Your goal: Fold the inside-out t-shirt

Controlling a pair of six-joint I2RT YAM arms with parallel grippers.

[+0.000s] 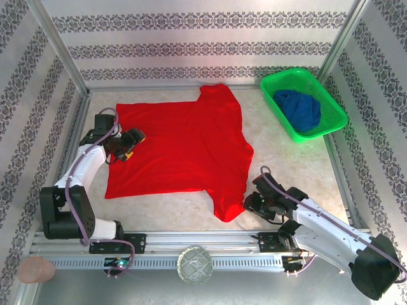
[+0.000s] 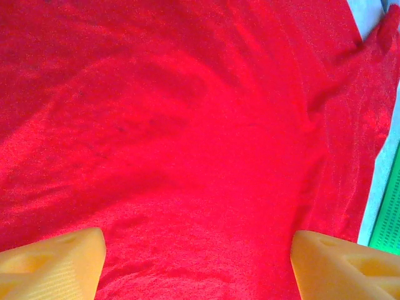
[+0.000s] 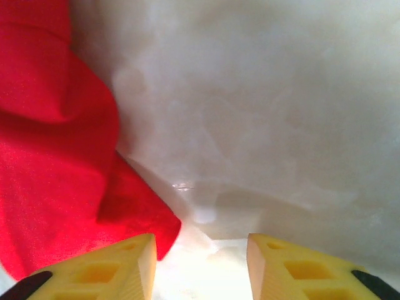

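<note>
The inside-out t-shirt (image 1: 184, 143) lies spread flat in the middle of the table, bright red, one sleeve pointing to the far wall and the other toward the near edge. My left gripper (image 1: 133, 141) hovers over the shirt's left part, open; in the left wrist view its yellow fingers (image 2: 56, 262) stand wide apart over the red cloth (image 2: 187, 125) with nothing between them. My right gripper (image 1: 250, 202) sits just right of the near sleeve, open. In the right wrist view there is bare table between its fingertips (image 3: 201, 256), and the sleeve (image 3: 50, 156) is at the left beside the left finger.
A green basket (image 1: 331, 101) holding a dark blue garment (image 1: 300, 109) stands at the back right; its edge shows in the left wrist view (image 2: 387, 212). A round glass dish (image 1: 194, 264) and a pinkish object (image 1: 36, 270) lie by the near rail. Patterned walls enclose the table.
</note>
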